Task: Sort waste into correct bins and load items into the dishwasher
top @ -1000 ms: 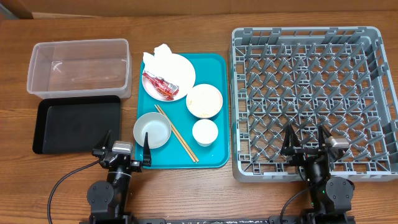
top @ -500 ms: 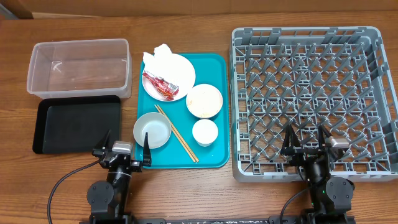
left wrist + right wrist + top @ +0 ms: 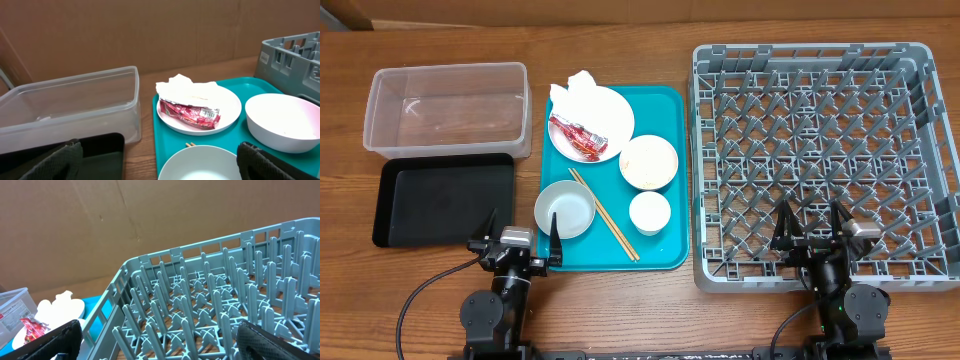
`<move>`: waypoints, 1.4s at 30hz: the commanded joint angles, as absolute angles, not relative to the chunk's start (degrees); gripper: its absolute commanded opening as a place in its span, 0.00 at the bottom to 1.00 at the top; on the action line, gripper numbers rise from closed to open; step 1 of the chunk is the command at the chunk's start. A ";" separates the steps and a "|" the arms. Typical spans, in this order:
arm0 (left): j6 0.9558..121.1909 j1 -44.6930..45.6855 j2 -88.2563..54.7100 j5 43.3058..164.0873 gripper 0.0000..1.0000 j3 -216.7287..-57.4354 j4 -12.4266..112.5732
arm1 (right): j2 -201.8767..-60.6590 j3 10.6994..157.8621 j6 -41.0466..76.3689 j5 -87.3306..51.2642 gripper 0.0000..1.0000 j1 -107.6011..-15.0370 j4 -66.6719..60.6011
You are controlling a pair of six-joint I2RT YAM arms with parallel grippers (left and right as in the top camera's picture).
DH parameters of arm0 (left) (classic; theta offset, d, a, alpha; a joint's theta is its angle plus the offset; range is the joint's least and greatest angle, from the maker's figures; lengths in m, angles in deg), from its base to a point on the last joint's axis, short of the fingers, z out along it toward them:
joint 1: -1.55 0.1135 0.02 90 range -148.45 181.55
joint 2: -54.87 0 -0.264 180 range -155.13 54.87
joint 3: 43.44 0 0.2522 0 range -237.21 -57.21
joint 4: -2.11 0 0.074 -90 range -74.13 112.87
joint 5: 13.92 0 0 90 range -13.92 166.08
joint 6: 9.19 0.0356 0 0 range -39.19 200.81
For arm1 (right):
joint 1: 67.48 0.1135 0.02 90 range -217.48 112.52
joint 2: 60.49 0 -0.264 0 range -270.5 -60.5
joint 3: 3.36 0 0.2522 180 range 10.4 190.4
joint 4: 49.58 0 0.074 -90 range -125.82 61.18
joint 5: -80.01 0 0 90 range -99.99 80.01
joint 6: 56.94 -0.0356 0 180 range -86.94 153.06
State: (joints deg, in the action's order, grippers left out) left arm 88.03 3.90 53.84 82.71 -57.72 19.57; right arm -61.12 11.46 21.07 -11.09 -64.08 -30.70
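Left arm (image 3: 495, 312) and right arm (image 3: 848, 312): matte black, rounded joint housings. Slim tapered black fingers (image 3: 557, 240). Silver-grey wrist block (image 3: 516, 236) on each. Black cable (image 3: 420, 287) off left base.

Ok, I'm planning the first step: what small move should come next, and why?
Probably reach the left gripper forward toward the wrapper on the plate. It and the right gripper both stand open and empty, the wrapper lies exposed on the left arm's side, and the clear tub sits just beside the teal tray.
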 commanded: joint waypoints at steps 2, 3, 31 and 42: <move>86.50 3.76 52.92 84.00 1.00 -57.48 19.03 | -60.68 10.90 21.16 -11.42 1.00 -64.24 -31.20; 85.74 3.79 52.87 84.31 1.00 -57.48 18.50 | -60.68 10.90 21.16 -11.44 1.00 -64.24 -31.20; 83.99 -3.69 -15.17 84.99 1.00 -134.00 55.20 | -91.89 51.18 30.51 -10.81 1.00 -64.24 -12.79; 79.29 -6.44 -49.48 90.54 1.00 -176.60 86.78 | -121.36 79.72 30.25 -14.72 1.00 -64.24 10.68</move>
State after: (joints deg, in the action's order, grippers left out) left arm 81.08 -6.36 -45.24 85.99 -172.18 86.13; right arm -117.55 75.22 30.10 -12.73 -64.08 9.41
